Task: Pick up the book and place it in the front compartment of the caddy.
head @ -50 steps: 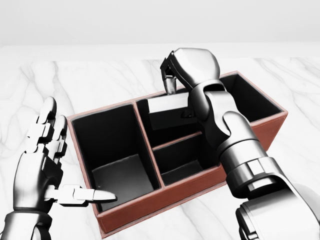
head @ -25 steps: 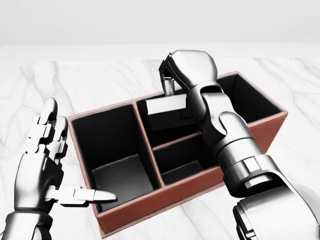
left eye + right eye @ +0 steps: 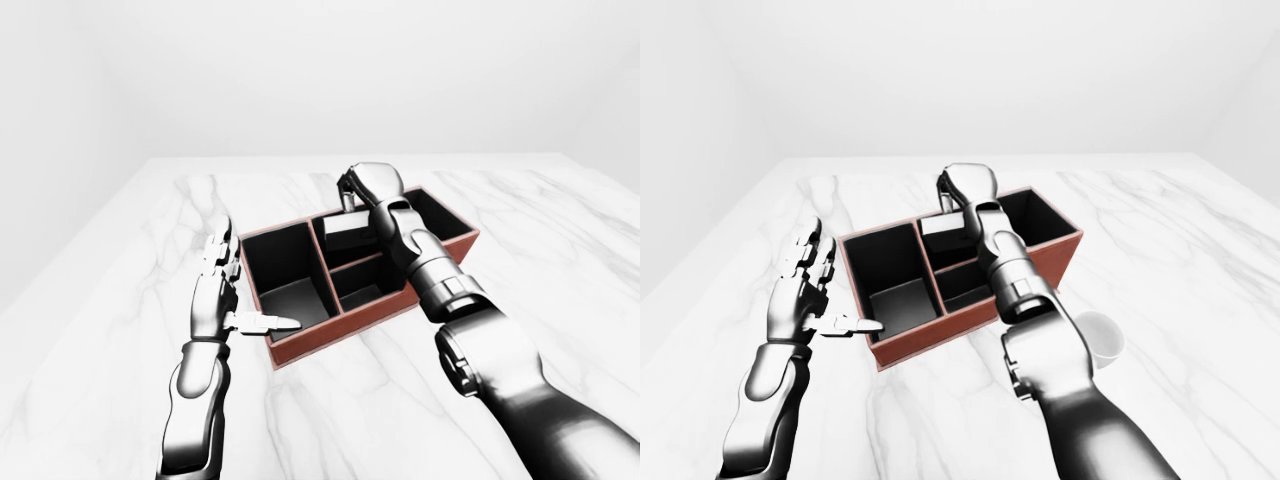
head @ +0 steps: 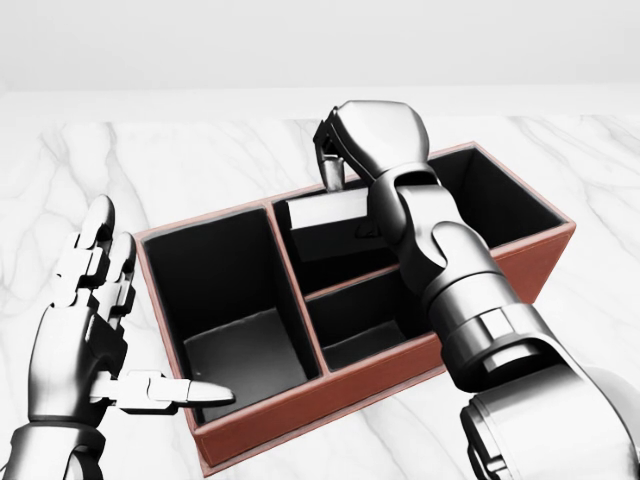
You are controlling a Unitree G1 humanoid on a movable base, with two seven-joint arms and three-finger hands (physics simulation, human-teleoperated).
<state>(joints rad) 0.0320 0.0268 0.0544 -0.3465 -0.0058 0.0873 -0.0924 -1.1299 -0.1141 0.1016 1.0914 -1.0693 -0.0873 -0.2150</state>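
I have the book (image 4: 322, 226) pinched at its top edge by my right hand (image 4: 372, 140), fingers closed on it from above so it hangs as a dark slab over the caddy (image 4: 500, 275). Holding it by the upper edge lets the lower edge lead down into a narrow slot without my knuckles fouling the dividers. It sits partly sunk in the middle compartment toward the top of the head view, its lower part hidden below the rim, so I can't tell whether it touches the bottom. Its long axis runs roughly left to right in that view, parallel to the short divider beneath it, broad face turned toward me and tilted slightly.

My left hand (image 4: 85, 310) stands just beside the caddy's left wall with fingers spread wide and the thumb reaching over the rim, gripping nothing; I judge it is there to steady the box. A white cup (image 3: 1098, 338) rests on the marble table (image 3: 150, 250), beside the caddy's right end
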